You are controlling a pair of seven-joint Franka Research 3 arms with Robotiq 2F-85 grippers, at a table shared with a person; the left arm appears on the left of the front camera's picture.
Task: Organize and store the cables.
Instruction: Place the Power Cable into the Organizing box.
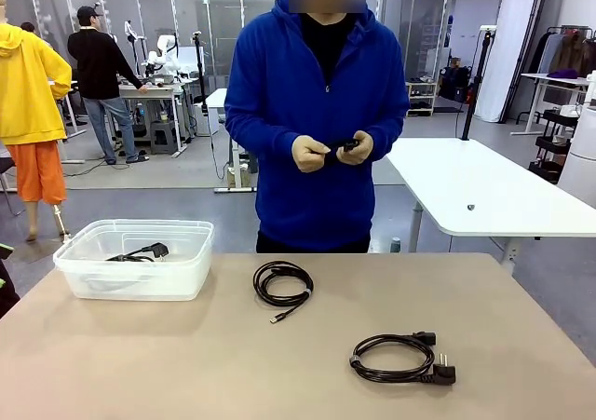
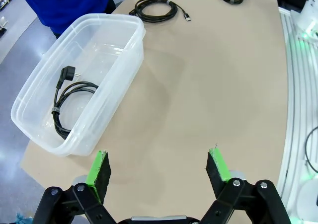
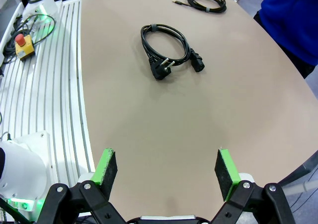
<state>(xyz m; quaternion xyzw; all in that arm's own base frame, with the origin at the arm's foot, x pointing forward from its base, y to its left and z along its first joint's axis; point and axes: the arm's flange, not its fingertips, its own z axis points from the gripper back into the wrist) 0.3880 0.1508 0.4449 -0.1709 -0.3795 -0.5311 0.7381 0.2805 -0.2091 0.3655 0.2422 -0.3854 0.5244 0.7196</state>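
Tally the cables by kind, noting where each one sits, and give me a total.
Power cords: 2, the table power cord and the binned power cord in the clear plastic bin
Slim-plug cable: 1, coiled on the table
Small black item in the person's hands, seemingly a cable: 1
Total: 4, counting the held one

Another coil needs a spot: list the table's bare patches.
Bare: near-left tabletop, this side of the clear bin and thin coil; far-right corner beyond the power cord. Tightest between the two coils; the bin holds a black cable.
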